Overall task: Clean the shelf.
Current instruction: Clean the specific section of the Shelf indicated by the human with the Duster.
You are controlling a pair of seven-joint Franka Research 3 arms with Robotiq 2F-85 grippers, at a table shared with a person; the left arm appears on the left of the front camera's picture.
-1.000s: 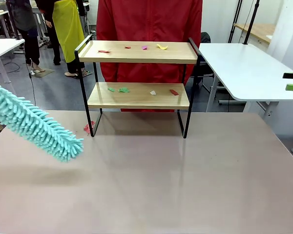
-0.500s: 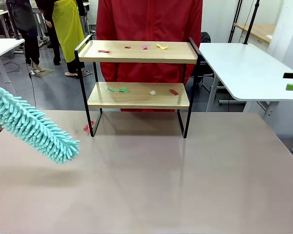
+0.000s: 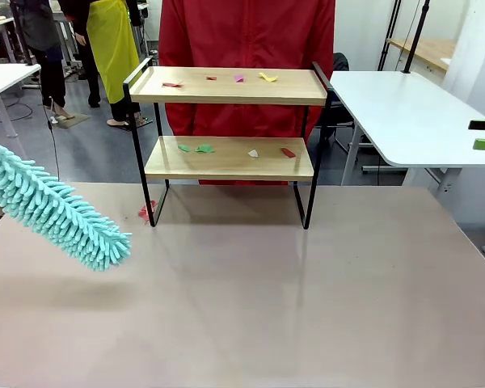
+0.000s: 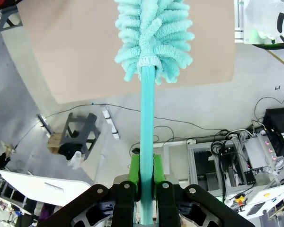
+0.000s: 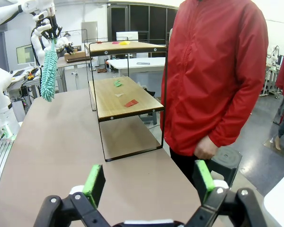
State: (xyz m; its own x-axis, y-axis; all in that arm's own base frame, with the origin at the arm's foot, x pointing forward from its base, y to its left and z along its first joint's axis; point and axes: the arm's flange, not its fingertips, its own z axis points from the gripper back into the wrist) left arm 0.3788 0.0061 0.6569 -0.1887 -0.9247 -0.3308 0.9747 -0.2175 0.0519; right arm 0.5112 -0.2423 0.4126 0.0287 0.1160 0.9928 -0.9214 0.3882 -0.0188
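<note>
The duster (image 3: pixel 56 212) is clamped tight in the left pincer (image 4: pixel 146 165), laid along 10-to-4 o'clock, with the shelf (image 3: pixel 226 97) sat between 1 and 2 o'clock off its tip.

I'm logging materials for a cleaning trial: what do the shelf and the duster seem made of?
The shelf: boards look like light wood or laminate, matte, faint grain; thin black frame looks like painted metal. The duster: fluffy turquoise strands, probably chenille microfibre; its handle looks smooth plastic.

A person in a red jacket (image 3: pixel 246 32) stands at the far side of the brown tabletop (image 3: pixel 267 307), with a white side table (image 3: pixel 404 113) at right and a yellow-aproned person (image 3: pixel 111 40) at far left.
</note>
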